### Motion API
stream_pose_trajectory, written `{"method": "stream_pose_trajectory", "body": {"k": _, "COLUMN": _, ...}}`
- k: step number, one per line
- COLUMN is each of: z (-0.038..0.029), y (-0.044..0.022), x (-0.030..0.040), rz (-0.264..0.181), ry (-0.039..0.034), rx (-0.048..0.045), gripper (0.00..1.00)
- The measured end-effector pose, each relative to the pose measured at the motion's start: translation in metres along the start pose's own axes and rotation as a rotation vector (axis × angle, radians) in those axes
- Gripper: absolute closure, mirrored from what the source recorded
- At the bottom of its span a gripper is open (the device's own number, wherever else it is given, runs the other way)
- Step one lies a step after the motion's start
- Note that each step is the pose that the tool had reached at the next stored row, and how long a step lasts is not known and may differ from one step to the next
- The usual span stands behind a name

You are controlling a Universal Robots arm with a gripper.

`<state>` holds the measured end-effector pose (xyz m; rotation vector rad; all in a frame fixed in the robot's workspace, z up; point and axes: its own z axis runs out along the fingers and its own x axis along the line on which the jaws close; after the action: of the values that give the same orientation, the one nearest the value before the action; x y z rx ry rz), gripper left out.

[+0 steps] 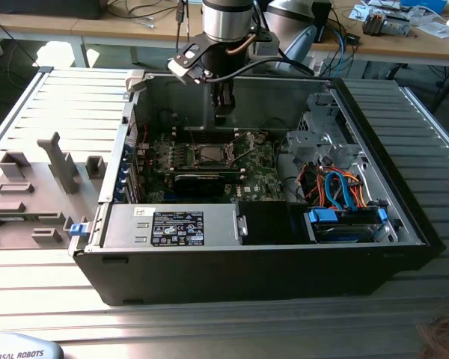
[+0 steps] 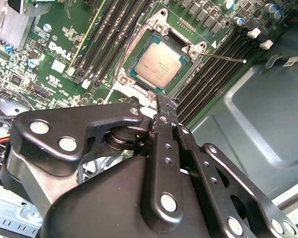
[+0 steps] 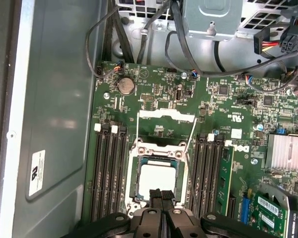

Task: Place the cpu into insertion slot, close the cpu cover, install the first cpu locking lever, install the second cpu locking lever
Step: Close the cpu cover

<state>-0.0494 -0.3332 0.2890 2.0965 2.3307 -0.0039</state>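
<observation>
Looks into an open computer case (image 1: 247, 277) lying flat on a slatted metal table (image 1: 82, 105). Hangs the gripper (image 1: 221, 114) inside the case, over the green motherboard (image 1: 266, 176) and, by the exterior view, clear of it, roughly above the processor socket (image 1: 209, 155). Shows the fingers (image 3: 155, 196) closed against each other in both wrist views — tips meeting along a thin seam, nothing between them. Finds the cpu (image 3: 156, 177) seated flat in the socket, silver top up, its nearest edge hidden behind the fingertips in the first wrist view; contact between the two impossible to tell. Has the cpu cover (image 3: 166, 115) swung open, folded back on the far side of the socket from the fingertips, green board visible through its open centre. Shows a thin wire lever (image 2: 223, 58) in the second wrist view, sticking out from a socket corner across the black memory slots (image 2: 213, 74). Places a labelled metal box (image 1: 172, 224) along the case's near wall in the exterior view, blue and orange cables (image 1: 344, 191) toward the exterior view's right — and grey fixture blocks (image 1: 60, 161) on the table toward its left.
</observation>
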Motion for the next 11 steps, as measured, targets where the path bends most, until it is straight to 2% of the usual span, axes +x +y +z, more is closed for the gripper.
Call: {"method": "stream_pose_trajectory", "body": {"k": 11, "z": 0.0, "y": 0.011, "x": -0.0012, "rz": 0.0, "ry": -0.0005, "rx": 0.0001, "gripper": 0.89}}
